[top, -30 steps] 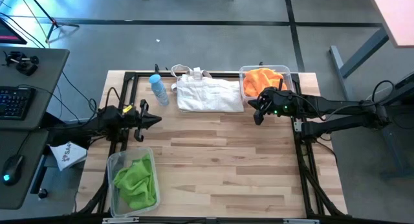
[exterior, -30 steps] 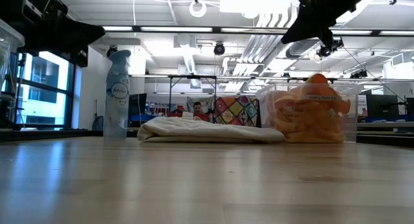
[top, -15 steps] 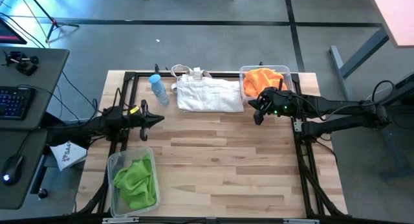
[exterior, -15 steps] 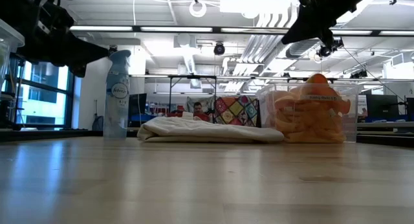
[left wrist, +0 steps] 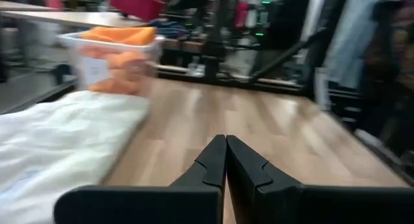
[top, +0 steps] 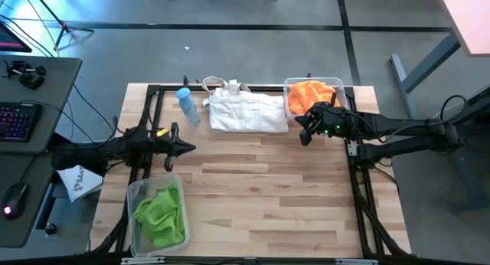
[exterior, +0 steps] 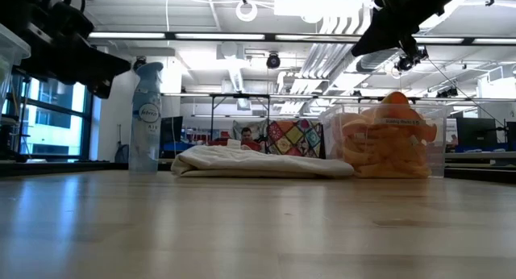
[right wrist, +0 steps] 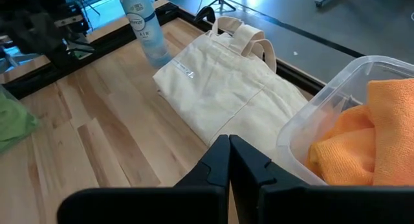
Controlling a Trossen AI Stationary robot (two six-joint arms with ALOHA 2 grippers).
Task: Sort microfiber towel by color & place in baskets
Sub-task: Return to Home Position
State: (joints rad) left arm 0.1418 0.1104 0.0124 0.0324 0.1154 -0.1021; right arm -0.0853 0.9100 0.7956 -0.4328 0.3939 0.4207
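Presently we log: orange towels (top: 314, 92) in far basket (top: 286, 98) by right gripper (top: 305, 138); green towels (top: 161, 211) in near basket (top: 131, 197) by left gripper (top: 187, 148); both pressed together, empty.

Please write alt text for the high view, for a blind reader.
From above: a table with orange cloths in a clear bin at upper right, green cloths in a second bin at lower left. A white bag and a bottle sit at the top. The left gripper and right gripper hover, fingers shut.

Orange towels (top: 308, 91), green towels (top: 161, 211), white bag (top: 246, 112)
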